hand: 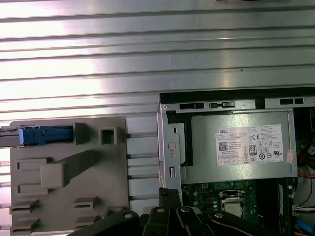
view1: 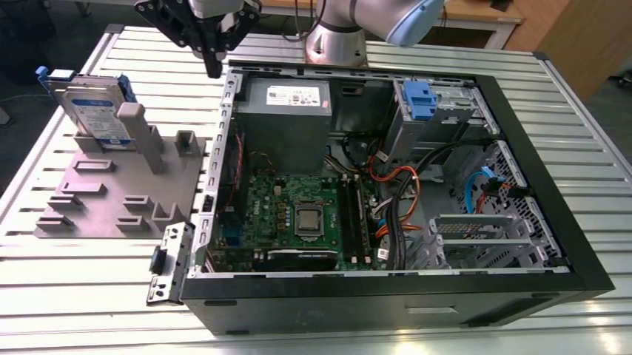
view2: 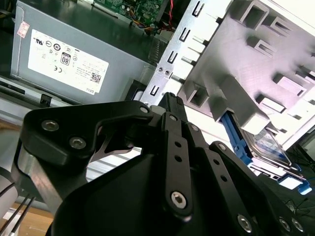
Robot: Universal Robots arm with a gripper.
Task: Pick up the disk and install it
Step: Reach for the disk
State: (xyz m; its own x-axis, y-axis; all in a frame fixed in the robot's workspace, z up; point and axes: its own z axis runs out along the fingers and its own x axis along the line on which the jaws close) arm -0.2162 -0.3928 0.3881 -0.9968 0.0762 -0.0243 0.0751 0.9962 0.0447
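Exterior view: the claw (view1: 212, 71) hangs clenched and empty above the computer case's (view1: 395, 292) rim. The disk (view1: 94, 111) stands upright in the grey rack (view1: 99, 200), toward the exterior view's left. Second wrist view: disk (view2: 269, 145) racked, apart from the claw. First wrist view: the same. Pickup not begun; it needs the claw opened over the disk.

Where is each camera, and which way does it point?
Exterior view: off the arm, high, looking down on the open computer case and the disk in its grey stand; arm and gripper show.
First wrist view: on the wrist, facing straight down at the table and power supply; gripper tip shows.
Second wrist view: on the wrist, slanting along the gripper's black links.
Both wrist views share power supply, stand, disk.
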